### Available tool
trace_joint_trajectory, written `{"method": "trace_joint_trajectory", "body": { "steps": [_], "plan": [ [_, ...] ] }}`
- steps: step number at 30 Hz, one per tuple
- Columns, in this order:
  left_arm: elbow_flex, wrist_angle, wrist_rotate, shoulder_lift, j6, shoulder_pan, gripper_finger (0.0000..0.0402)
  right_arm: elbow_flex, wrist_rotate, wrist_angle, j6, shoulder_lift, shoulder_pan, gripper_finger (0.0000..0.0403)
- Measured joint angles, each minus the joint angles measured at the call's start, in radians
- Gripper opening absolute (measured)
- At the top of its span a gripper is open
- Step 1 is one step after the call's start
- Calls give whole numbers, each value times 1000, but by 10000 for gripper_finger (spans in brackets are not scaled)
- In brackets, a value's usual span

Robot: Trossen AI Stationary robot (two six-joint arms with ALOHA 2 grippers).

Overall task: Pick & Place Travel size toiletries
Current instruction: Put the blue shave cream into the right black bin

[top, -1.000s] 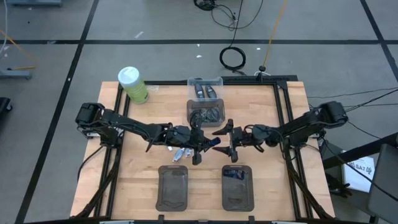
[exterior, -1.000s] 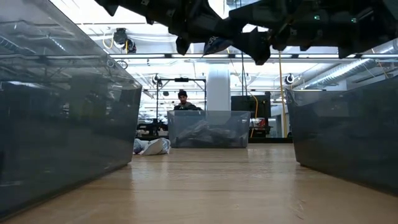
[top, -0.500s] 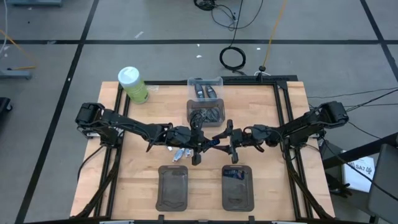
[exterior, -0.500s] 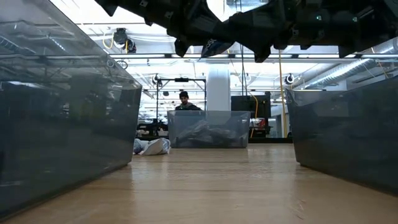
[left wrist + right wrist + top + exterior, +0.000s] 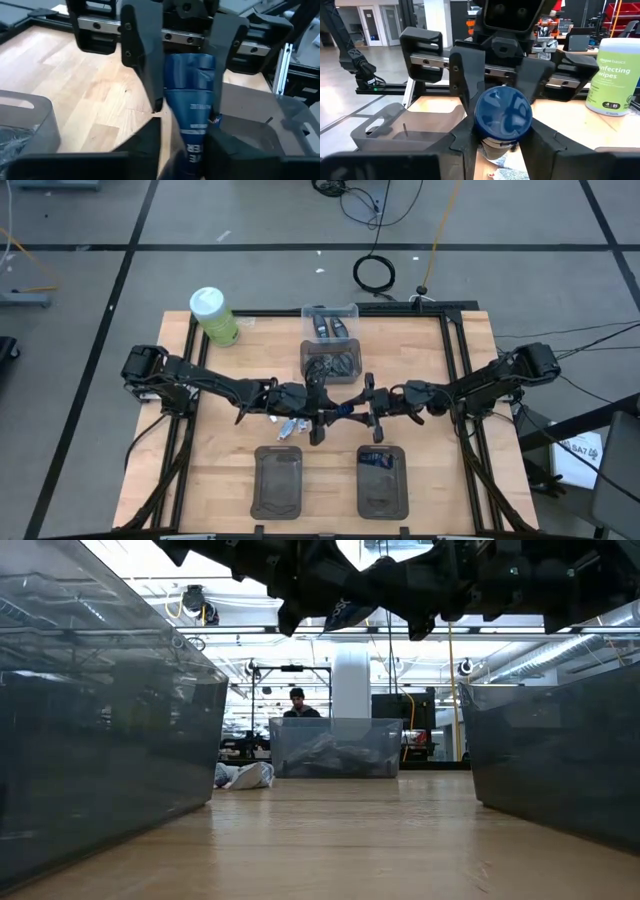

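- Two grippers meet above mid-worktop (image 5: 220, 430), with one dark blue tube (image 5: 344, 409) between them.
- Left gripper (image 5: 330, 416): jaws flank the tube's printed end; whether they grip or have let go, I cannot tell.
- Tube: in the air, above the gap between two grey trays (image 5: 279, 479).
- Right gripper (image 5: 366, 409): jaws sit either side of the tube's round end; grip unclear.
- More tubes (image 5: 290, 426) lie under the left arm.

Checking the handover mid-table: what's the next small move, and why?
Probably the left pincer opens fully and backs off. The dark blue tube hangs above the table between both pincers, and the right pincer already has a finger on each side of it, the tube end-on to its camera.
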Motion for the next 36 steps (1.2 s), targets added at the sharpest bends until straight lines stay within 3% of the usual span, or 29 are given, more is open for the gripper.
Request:
{"method": "trace_joint_trajectory", "body": {
  "steps": [3, 8, 14, 22, 29, 36],
  "plan": [
    [0, 4, 21, 0, -27, 0, 168, 0, -3, -2, 0, -6, 1, 113],
    [0, 24, 156, -1, -35, -15, 268, -1, -9, -51, 0, -50, 2, 110],
    [0, -42, 147, -41, 4, -25, 337, -1, -8, -216, 2, -163, 6, 110],
    [0, -309, -101, -141, 3, -25, 355, -1, -126, -420, 74, -324, 61, 110],
    [0, -429, -250, -171, -18, -26, 356, -1, -396, -481, 152, -391, 147, 115],
    [0, -457, -282, -169, -20, -15, 356, -4, -400, -561, 213, -373, 264, 112]
  ]
}}
